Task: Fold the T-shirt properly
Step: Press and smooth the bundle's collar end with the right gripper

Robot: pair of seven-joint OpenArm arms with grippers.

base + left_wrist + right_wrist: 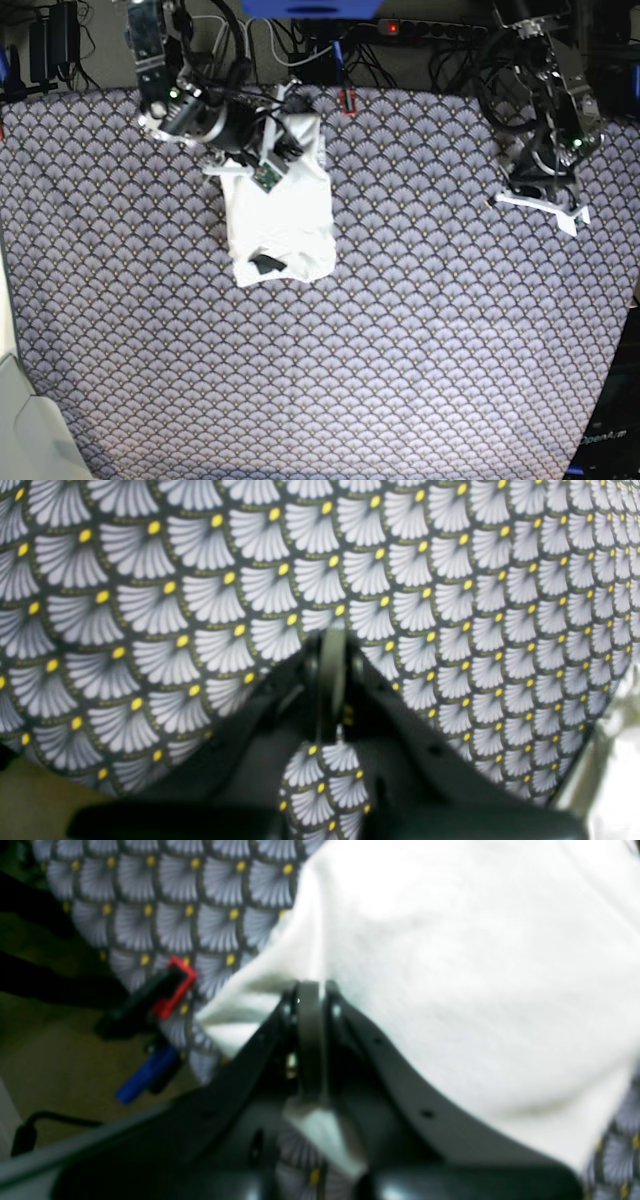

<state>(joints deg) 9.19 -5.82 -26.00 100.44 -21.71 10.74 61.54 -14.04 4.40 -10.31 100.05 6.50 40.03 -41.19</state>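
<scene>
Fingers of the right gripper [310, 1040] are drawn together, and white cloth of the T-shirt [280, 205] shows both ahead of the tips and behind them between the black finger frames, so a fold of the shirt's edge appears pinched; blur in the right wrist view keeps the exact contact uncertain. Left gripper [332, 680] likewise has its fingers closed against each other, with nothing between them and only the patterned tablecloth [420, 330] beneath. Base view places the T-shirt on the far-left part of the table as a compact, roughly rectangular white bundle, plain side up, with a small dark patch near its lower edge. Right arm [195, 105] reaches over the bundle's upper end; a small green circuit board on its wrist lies above the cloth. Left arm [550, 140] stands well apart at the far right edge of the table. A red clip [175, 985] grips the tablecloth's edge just beside the shirt.
</scene>
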